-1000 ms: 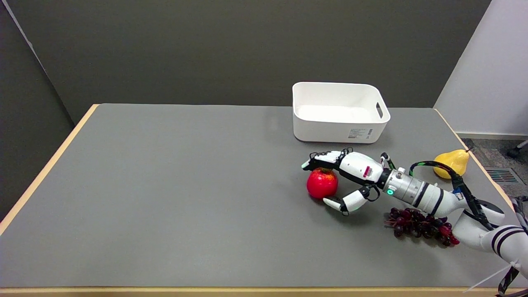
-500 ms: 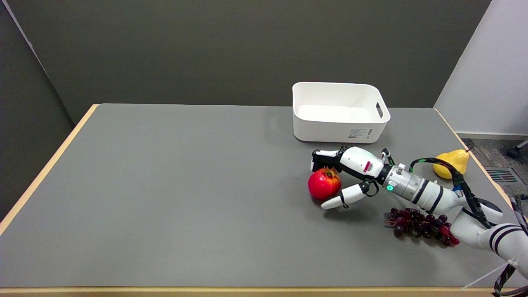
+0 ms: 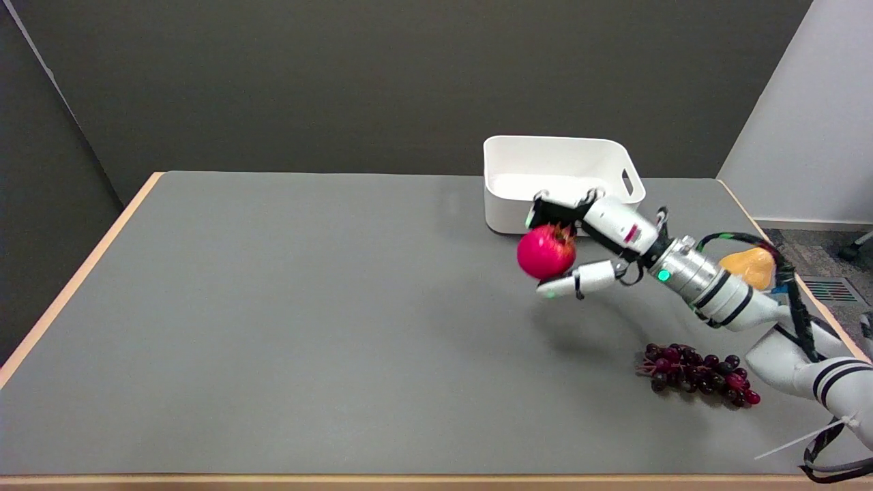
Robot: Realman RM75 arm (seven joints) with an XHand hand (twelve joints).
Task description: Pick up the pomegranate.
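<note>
Right hand (image 3: 592, 242) is clamping the pomegranate (image 3: 545, 251), fingers curling over the top and far side, thumb pressing from below; fruit is hanging clear of the table (image 3: 273, 307), its shadow lying on the grey surface beneath. Judgement: the pick is essentially made; doing it well now means holding the squeeze even and rising slowly, since a round, smooth fruit is likely to roll out toward the open near-left side if the thumb slackens. Working outward: the white bin (image 3: 560, 183) is sitting just behind the hand, its front wall close to the fingers, so any drift away from the camera is risking a knock. The grapes (image 3: 696, 383) are lying near the forearm, lower right; the pear (image 3: 749, 266) is partly hidden behind the arm near the right edge. Open room is lying left and upward.
</note>
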